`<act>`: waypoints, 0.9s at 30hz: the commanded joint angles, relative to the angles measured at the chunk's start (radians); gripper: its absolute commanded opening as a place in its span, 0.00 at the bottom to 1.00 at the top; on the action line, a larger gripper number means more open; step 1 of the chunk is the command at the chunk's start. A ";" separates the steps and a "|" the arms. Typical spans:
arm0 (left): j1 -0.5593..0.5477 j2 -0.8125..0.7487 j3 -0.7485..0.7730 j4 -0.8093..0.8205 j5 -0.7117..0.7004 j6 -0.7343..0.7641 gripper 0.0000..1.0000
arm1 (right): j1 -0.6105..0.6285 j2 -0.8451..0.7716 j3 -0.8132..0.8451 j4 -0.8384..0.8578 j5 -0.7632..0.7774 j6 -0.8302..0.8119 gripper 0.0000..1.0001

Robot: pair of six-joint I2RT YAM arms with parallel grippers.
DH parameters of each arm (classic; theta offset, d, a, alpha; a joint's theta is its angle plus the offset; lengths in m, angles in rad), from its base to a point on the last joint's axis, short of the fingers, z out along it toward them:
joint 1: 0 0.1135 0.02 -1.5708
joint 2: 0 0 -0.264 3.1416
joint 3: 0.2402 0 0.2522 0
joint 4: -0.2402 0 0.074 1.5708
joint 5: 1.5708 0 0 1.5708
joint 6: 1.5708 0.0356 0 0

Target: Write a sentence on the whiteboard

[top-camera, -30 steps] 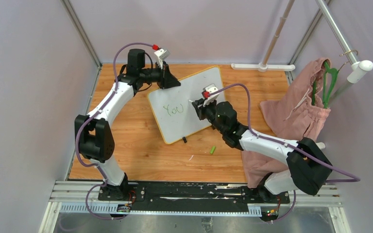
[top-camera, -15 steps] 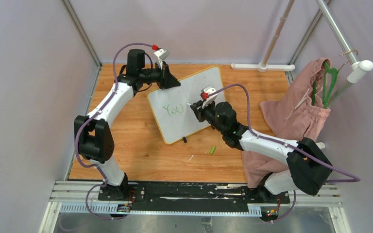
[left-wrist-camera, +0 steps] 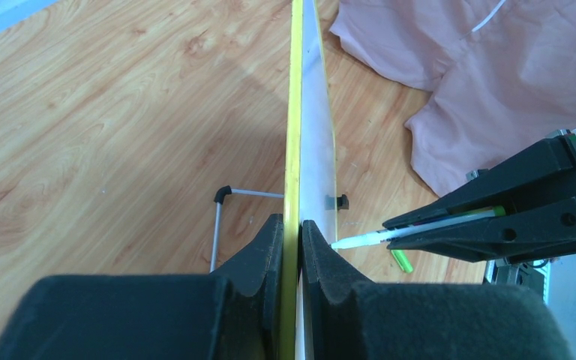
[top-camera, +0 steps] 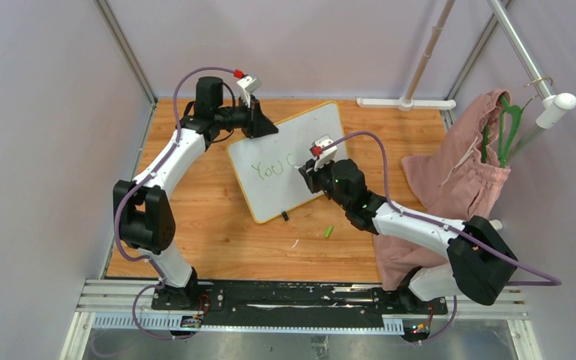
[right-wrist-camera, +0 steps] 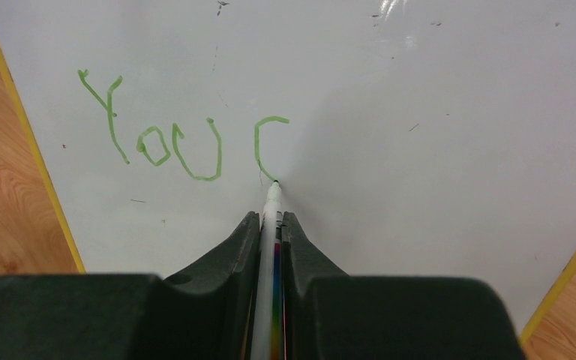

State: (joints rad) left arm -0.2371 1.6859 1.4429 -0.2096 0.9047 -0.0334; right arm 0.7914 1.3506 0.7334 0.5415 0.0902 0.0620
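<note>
Green writing on the whiteboard, with the marker tip at the letter C.

The sentence (right-wrist-camera: 177, 146) reads "YOU C" in green capitals, on one line in the left half of the whiteboard (top-camera: 296, 131), which is glossy white with a thin yellow rim and sits turned at an angle near the middle back of the wooden worktop (top-camera: 217, 225). The marker (right-wrist-camera: 274, 196) touches the board at the lower end of the C. The right tool (right-wrist-camera: 270, 219) is closed tightly on this marker, its arm stretched from the right base over to the board's middle. The left tool (left-wrist-camera: 292, 225) is nearly closed and pinches the yellow rim along the far edge, its arm reaching along the left side and bending inward. A small green cap (top-camera: 329, 232) lies on the worktop in front of the board, and a pink garment (top-camera: 457, 172) hangs at the right.
</note>
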 commanded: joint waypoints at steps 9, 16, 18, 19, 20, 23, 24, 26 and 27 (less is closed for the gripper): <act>-0.016 -0.011 -0.028 0.007 -0.011 0.038 0.00 | -0.028 -0.074 -0.019 -0.019 0.039 0.001 0.00; -0.016 -0.015 -0.028 0.006 -0.013 0.038 0.00 | -0.033 -0.123 -0.029 0.003 0.027 0.011 0.00; -0.016 -0.014 -0.029 0.006 -0.013 0.038 0.00 | -0.039 -0.110 -0.015 0.000 0.025 0.013 0.00; -0.016 -0.014 -0.029 0.006 -0.013 0.038 0.00 | -0.042 -0.104 -0.009 0.001 0.024 0.016 0.00; -0.016 -0.015 -0.029 0.006 -0.012 0.038 0.00 | -0.045 -0.098 -0.006 0.003 0.022 0.019 0.00; -0.018 -0.013 -0.030 0.007 -0.013 0.038 0.00 | -0.050 -0.081 0.007 0.009 0.016 0.026 0.00; -0.018 -0.013 -0.029 0.007 -0.012 0.038 0.00 | -0.052 -0.074 0.010 0.010 0.014 0.027 0.00; -0.019 -0.010 -0.029 0.007 -0.013 0.038 0.00 | -0.054 -0.070 0.015 0.018 0.012 0.030 0.00; -0.019 -0.011 -0.028 0.006 -0.012 0.038 0.00 | -0.054 -0.066 0.018 0.021 0.011 0.033 0.00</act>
State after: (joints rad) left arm -0.2379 1.6836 1.4403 -0.2070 0.9043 -0.0338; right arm 0.7517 1.2736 0.7097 0.5240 0.1123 0.0727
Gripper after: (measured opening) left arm 0.149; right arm 0.170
